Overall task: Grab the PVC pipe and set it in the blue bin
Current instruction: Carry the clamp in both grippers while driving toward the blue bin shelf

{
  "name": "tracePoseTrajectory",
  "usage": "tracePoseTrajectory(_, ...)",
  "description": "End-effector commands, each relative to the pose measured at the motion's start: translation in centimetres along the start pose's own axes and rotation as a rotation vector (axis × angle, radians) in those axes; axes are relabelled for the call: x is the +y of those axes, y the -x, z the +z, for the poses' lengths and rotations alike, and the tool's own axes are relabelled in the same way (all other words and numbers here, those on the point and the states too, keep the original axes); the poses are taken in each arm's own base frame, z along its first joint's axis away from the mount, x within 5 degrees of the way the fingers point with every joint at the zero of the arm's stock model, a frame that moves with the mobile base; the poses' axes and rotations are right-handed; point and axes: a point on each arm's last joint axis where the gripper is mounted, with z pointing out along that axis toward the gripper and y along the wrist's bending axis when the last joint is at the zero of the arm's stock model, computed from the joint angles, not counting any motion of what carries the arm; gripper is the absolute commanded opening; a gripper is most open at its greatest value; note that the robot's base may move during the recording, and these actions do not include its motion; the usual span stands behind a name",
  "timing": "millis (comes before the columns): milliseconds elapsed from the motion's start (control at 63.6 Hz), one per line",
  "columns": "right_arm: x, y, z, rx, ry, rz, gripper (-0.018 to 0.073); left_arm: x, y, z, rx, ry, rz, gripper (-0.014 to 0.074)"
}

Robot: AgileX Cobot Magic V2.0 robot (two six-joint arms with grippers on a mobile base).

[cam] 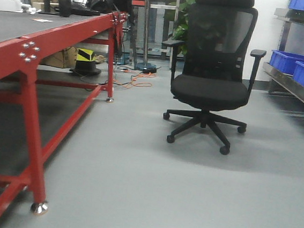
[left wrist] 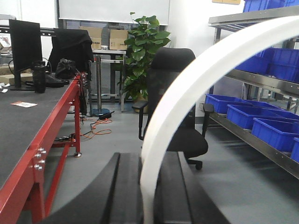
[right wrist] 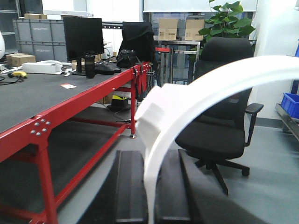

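Carry step: the left gripper (left wrist: 147, 161) and right gripper (right wrist: 152, 161) each clamp a curved white PVC pipe (left wrist: 161, 116) arcing from lower centre to upper right; next, reaching a blue bin (left wrist: 243, 116) at right and releasing.

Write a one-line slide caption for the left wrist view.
White curved pipe held between the left jaws, arcing up to the right before a black chair and shelved blue bins.
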Motion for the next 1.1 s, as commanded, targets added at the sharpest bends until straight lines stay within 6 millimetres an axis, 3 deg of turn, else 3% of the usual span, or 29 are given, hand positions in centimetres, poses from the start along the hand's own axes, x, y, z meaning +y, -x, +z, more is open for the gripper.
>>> tracePoseTrajectory(0,-0.06,0.31,0.01,-0.029,-0.006,-0.006,-0.0162,-0.03,0.4,-0.21,-0.034,-0.003,-0.002,-0.0111)
tracePoseTrajectory(1085,-0.06,0.31,0.01,-0.029,-0.006,-0.006,-0.0162,-0.03,0.4,-0.21,-0.034,-0.003,-0.002,-0.0111)
